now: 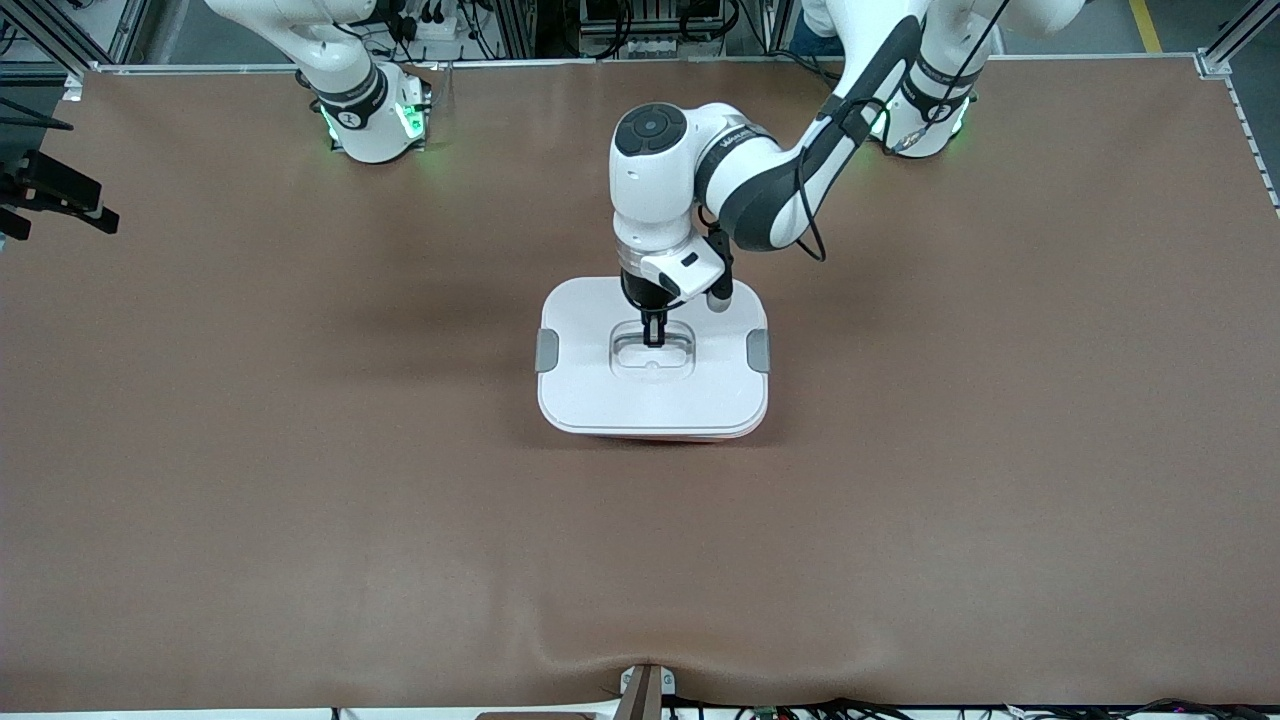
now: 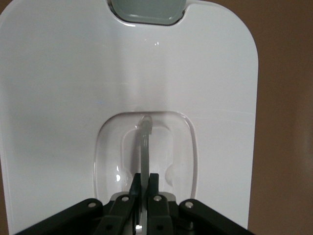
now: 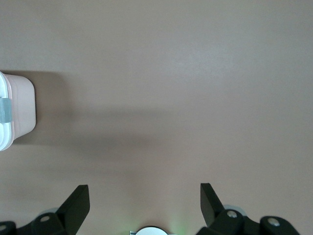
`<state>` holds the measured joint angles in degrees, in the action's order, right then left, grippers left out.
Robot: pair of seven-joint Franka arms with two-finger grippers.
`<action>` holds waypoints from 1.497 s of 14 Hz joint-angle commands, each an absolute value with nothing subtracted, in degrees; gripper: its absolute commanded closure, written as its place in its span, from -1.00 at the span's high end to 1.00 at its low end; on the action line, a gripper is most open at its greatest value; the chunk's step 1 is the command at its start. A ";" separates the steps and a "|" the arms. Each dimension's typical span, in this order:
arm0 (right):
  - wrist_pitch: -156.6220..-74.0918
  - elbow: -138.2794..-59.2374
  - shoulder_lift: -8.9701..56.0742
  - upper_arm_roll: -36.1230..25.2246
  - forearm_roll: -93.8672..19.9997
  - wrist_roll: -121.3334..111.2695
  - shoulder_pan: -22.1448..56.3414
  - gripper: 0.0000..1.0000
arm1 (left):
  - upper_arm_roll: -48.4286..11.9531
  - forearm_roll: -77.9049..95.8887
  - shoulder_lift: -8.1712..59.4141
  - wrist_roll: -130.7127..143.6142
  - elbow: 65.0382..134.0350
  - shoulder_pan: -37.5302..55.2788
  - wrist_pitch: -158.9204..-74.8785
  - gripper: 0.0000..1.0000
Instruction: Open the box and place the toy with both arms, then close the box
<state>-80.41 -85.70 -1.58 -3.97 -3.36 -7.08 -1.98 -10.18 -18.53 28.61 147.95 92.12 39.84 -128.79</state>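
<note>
Brown cloth-covered table (image 1: 300,480), and at its middle sits the rounded plastic box (image 1: 655,400), pink base under a white lid (image 1: 600,390), grey side clips (image 1: 547,350) seated. Left gripper (image 1: 654,338) is down in the lid's recess, pinched on the thin grey handle (image 2: 145,147). A straight vertical pull looks best, if those clips release. Right gripper (image 3: 145,205) waits spread wide, toward the right arm's end of the table from the box. No toy visible.

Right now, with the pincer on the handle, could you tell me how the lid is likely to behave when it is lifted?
The lid looks like stiff moulded plastic, so it should hold its shape. Its glossy surface seems slippery, and the left pincer, shut on the thin handle, may let it swing or tilt. The grey clips appear to sit against the lid's edge, so it might resist or drag the box upward.
</note>
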 commanded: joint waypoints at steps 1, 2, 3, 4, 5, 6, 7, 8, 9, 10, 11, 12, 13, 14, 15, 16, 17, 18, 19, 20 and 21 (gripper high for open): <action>-80.42 -85.61 -1.93 -3.69 -2.46 -6.59 -2.20 1.00 | -9.84 -20.13 26.98 149.41 94.22 40.25 -129.99 -1.00; -80.33 -85.52 -1.93 -3.69 -2.46 -6.33 -2.28 1.00 | -9.84 -20.74 27.07 149.41 94.39 40.25 -129.99 -1.00; -80.25 -85.34 -1.85 -3.69 -2.46 -6.15 -2.29 1.00 | -9.93 -21.53 27.07 149.50 94.83 40.25 -129.99 -1.00; -80.24 -85.08 -1.85 -3.69 -2.37 -6.07 -2.29 1.00 | -9.93 -21.62 27.07 149.50 94.92 40.25 -129.99 -1.00; -80.16 -84.38 -1.58 -3.69 -2.37 -6.06 -2.37 1.00 | -9.93 -21.62 27.07 149.50 94.92 40.25 -129.99 -1.00; -80.07 -84.29 -1.50 -3.78 -2.46 -5.80 -2.55 1.00 | -9.93 -21.62 27.07 149.50 94.92 40.25 -129.99 -1.00; -80.07 -84.29 -1.49 -3.78 -2.55 -5.89 -2.55 1.00 | -9.93 -21.62 27.07 149.50 94.83 40.25 -129.99 -1.00; -79.98 -84.29 -1.49 -3.78 -2.55 -5.80 -2.81 1.00 | -9.93 -21.62 27.07 149.50 94.83 40.25 -130.08 -1.00; -79.98 -84.29 -1.49 -3.78 -2.55 -5.80 -2.81 1.00 | -9.93 -21.62 27.07 149.50 94.83 40.34 -130.08 -1.00; -79.98 -84.29 -1.41 -3.87 -2.46 -5.89 -2.73 1.00 | -9.93 -21.80 27.07 149.50 94.75 40.25 -130.17 -1.00; -79.89 -84.29 -1.41 -3.87 -2.46 -5.89 -2.81 1.00 | -9.93 -21.80 27.16 149.50 94.75 40.25 -130.34 -1.00; -79.89 -84.29 -1.41 -3.78 -2.46 -5.89 -2.81 1.00 | -9.93 -21.80 27.25 149.50 94.83 40.34 -130.52 -1.00; -79.89 -84.29 -1.41 -3.87 -2.46 -5.89 -2.81 1.00 | -9.93 -21.80 27.25 149.50 94.75 40.34 -130.60 -1.00; -79.89 -84.29 -1.41 -3.87 -2.46 -5.89 -2.81 1.00 | -9.93 -21.80 27.25 149.41 94.83 40.34 -131.04 -1.00; -79.89 -84.29 -1.49 -3.87 -2.46 -5.98 -2.81 1.00 | -9.93 -21.80 27.25 149.41 94.75 40.34 -131.31 -1.00; -79.89 -84.29 -1.49 -3.87 -2.46 -5.98 -2.81 1.00 | -9.93 -21.80 27.25 149.41 94.83 40.34 -131.31 -1.00; -79.89 -84.29 -1.41 -3.87 -2.46 -5.98 -2.81 1.00 | -9.93 -21.80 27.16 149.33 95.01 40.34 -131.31 -1.00; -79.89 -84.29 -1.41 -3.87 -2.46 -5.98 -2.81 1.00 | -9.93 -21.80 27.07 149.33 95.27 40.25 -131.22 -1.00; -79.89 -84.29 -1.41 -3.87 -2.46 -5.98 -2.81 1.00 | -9.93 -21.80 27.07 149.33 95.45 40.25 -131.22 -1.00; -79.89 -84.29 -1.49 -3.87 -2.46 -5.89 -2.81 1.00 | -9.93 -21.80 27.07 149.33 95.62 40.25 -131.22 -1.00; -79.89 -84.29 -1.41 -3.87 -2.46 -5.89 -2.81 1.00 | -9.93 -21.80 26.98 149.24 96.15 40.25 -131.22 -1.00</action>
<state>-80.44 -85.17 -1.57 -4.38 -3.25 -6.72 -2.16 -10.21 -20.25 28.60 147.96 93.67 39.92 -130.28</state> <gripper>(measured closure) 0.000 0.930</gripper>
